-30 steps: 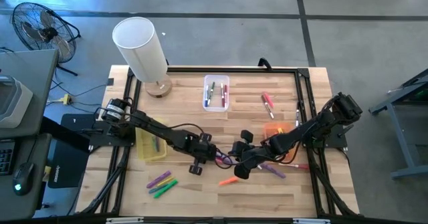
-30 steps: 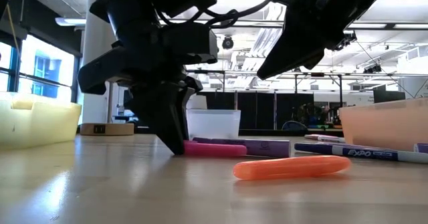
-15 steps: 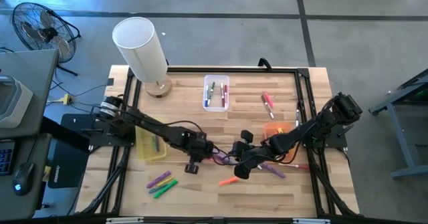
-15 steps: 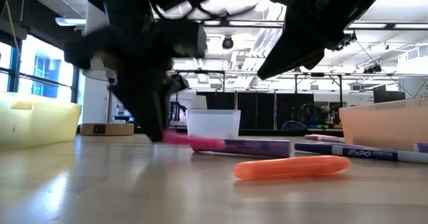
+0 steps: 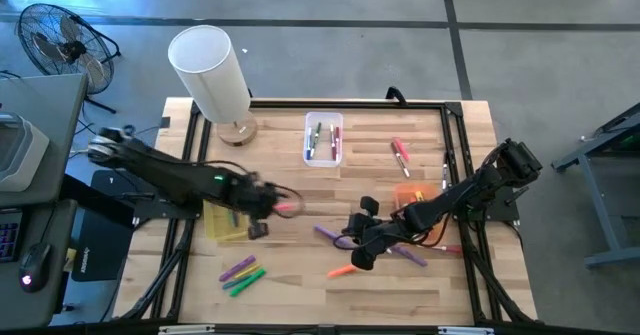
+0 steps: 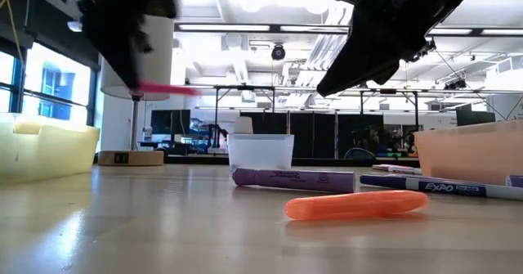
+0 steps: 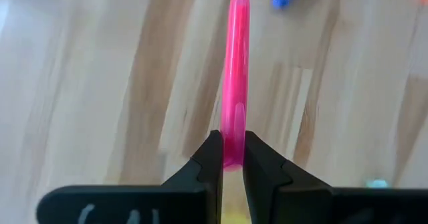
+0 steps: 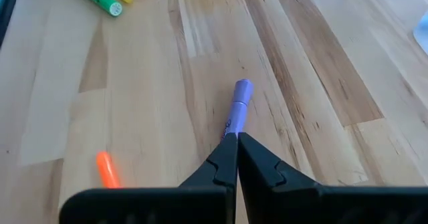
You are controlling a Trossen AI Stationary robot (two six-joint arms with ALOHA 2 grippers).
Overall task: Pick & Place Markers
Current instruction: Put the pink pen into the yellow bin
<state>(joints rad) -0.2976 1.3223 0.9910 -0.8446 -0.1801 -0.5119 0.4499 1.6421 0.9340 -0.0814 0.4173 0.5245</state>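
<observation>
Markers are partly sorted: a few lie in the clear bin (image 5: 323,138) at twelve o'clock and the yellow bin (image 5: 224,220) at nine, the left gripper (image 5: 268,207) grasping a pink marker (image 7: 237,70) beside it, the right gripper (image 5: 358,256) clenched empty, many loose.

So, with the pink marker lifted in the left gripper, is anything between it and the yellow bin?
Nothing visible. The left gripper holds the pink marker in the air right beside the yellow bin, with only bare table under it. The right gripper waits shut over the table's middle, away from that path.
</observation>
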